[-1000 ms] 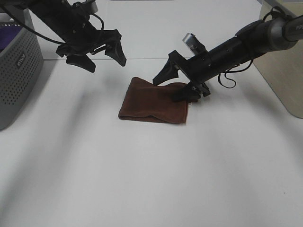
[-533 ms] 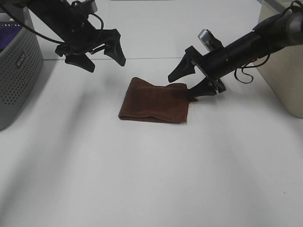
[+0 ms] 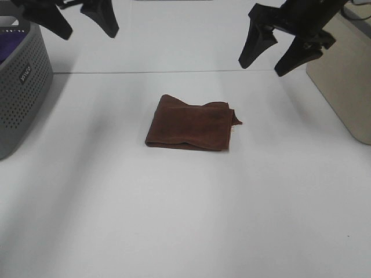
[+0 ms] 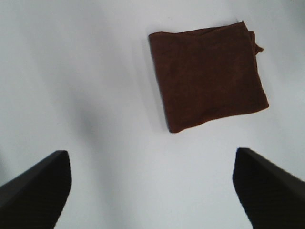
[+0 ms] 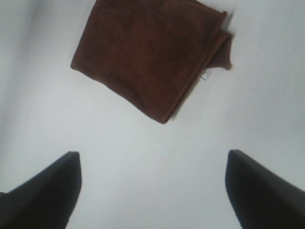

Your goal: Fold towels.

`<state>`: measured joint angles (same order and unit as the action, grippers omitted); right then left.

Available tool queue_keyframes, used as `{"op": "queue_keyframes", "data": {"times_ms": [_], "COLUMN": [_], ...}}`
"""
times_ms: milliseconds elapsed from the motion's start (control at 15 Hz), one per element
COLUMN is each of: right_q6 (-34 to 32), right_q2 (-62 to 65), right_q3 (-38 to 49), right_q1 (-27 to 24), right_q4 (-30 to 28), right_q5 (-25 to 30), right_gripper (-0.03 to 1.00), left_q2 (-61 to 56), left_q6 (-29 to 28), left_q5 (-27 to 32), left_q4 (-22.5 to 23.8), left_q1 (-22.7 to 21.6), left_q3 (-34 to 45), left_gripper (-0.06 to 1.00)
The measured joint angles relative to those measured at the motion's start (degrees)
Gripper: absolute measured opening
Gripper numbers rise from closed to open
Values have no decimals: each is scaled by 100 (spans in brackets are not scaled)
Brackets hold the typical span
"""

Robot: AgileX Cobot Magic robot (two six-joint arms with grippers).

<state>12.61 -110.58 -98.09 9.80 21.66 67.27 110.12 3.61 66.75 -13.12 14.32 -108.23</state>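
A brown towel (image 3: 190, 123) lies folded into a flat rectangle at the middle of the white table, one corner sticking out at its right edge. It also shows in the left wrist view (image 4: 207, 74) and the right wrist view (image 5: 147, 52). My left gripper (image 3: 84, 26) is open and empty, raised high at the far left, well away from the towel. My right gripper (image 3: 269, 58) is open and empty, raised at the far right, above and beyond the towel's right side. Both wrist views look down on the towel between wide-spread fingertips (image 4: 35, 188) (image 5: 259, 188).
A grey perforated laundry basket (image 3: 23, 87) with purple cloth inside stands at the left edge. A beige box (image 3: 345, 75) stands at the right edge. White table (image 3: 185, 220) surface surrounds the towel.
My right gripper moved away from the towel's right edge and rose up and back to the far right. My left gripper also rose and pulled back to the far left. The towel stays folded.
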Motion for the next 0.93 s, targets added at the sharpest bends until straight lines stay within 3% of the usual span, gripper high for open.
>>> {"op": "queue_keyframes", "data": {"times_ms": [267,400,600,667,933], "right_q6": [-710,-1037,-1261,-1261,-1261], "right_q2": [1186,1839,2859,3518,4681], "right_q3": [653,1140,2028,2699,4097], "right_q1": [539,785,928,928,934], "right_q4": [-1020,-1352,-1541,-1650,-1713], "right_q5": [52,92,97,109,109], "right_gripper": [80,80,80,80,80], "left_q2": [-1152,-2108,-3627,-4647,-6423], "left_q6": [-516,-625,-722,-756,-756], "left_q5": [241,241,264,241,46], "left_q4": [1117,1404,1438,1438,1438], "left_q1": [6,6,6,6,6], "left_q3": [143,768,2384,3741,5661], "left_gripper": [85,85,85,85,85]}}
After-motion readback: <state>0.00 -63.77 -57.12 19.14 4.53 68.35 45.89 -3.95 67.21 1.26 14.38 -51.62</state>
